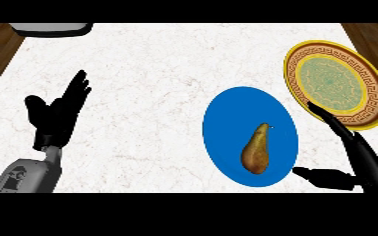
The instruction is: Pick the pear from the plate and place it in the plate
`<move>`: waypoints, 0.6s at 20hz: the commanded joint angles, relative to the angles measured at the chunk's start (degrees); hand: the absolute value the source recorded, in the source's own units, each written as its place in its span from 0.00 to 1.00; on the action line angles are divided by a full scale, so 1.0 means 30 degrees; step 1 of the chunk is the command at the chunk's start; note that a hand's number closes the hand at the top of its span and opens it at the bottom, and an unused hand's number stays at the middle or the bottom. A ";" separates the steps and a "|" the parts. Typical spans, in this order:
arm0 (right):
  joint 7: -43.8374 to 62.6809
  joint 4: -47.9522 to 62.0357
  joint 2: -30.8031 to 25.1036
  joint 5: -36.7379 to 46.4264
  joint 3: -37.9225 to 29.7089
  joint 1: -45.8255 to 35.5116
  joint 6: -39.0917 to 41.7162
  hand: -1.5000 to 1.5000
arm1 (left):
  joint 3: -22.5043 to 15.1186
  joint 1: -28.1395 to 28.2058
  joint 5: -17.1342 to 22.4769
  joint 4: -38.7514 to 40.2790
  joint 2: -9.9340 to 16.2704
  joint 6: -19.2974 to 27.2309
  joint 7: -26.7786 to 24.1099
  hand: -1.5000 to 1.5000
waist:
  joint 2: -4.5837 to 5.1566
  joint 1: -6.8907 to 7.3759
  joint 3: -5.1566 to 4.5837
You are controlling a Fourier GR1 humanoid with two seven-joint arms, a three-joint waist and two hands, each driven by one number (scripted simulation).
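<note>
A pear [255, 150] is lying on a blue plate [229, 115] in the lower right part of the frame. Its thin end is pointing up and its fat end is pointing down. It is sitting in the lower half of the blue plate, a bit to the right.

A yellow plate [330, 82] with a green middle and a brown patterned ring is sitting at the upper right, near the blue plate but not touching it.

The right hand [354, 160] is showing at the lower right edge. Its fingers are stretching out straight, up toward the yellow plate, and a fingertip is lying over that plate's lower rim. Its thumb is pointing left toward the blue plate's edge. It is holding nothing, and it is not touching the pear.

The left hand [57, 115] is resting at the left side, open, fingers up.

A grey thing [52, 28] is peeking in at the upper left corner of the white counter [148, 80].
</note>
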 commanded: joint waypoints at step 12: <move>1.1389 -0.5224 -0.0856 0.4962 0.2801 -0.1478 0.3864 0.00 | 0.1110 0.0120 -0.0568 0.0948 -0.0387 -0.1481 -0.0837 0.50 | 0.0025 0.0227 -0.0010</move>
